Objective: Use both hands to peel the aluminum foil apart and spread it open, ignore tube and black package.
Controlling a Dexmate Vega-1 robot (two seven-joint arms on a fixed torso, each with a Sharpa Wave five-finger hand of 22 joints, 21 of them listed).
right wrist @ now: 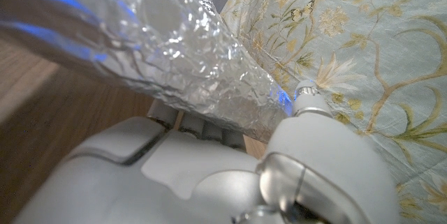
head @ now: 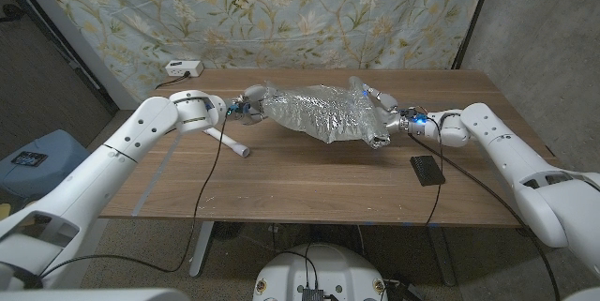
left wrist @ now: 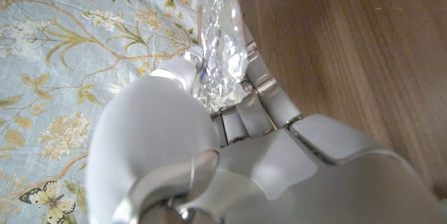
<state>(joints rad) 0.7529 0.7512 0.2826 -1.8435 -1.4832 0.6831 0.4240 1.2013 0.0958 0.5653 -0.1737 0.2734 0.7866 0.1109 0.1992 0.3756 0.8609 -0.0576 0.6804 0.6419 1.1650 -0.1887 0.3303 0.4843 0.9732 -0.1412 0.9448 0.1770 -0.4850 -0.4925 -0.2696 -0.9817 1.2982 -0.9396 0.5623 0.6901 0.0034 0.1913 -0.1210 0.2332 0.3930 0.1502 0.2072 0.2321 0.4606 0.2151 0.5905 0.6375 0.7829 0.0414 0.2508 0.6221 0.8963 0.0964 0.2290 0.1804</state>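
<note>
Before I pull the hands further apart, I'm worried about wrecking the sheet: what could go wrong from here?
1. The aluminum foil is held stretched between the left hand and the right hand, each gripping an end. More pull could tear it near the fingers.
2. The left grip takes only an edge of the foil, so one end might slip free and the sheet would sag.
3. The black package and the tube lie near the hands; a dropping hand might knock them.

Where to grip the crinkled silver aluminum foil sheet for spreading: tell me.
Grip the crinkled silver aluminum foil sheet at its two opposite ends, left hand from the left, right hand from the right. It hangs stretched lengthwise between them, so outward pulls should open it.
</note>
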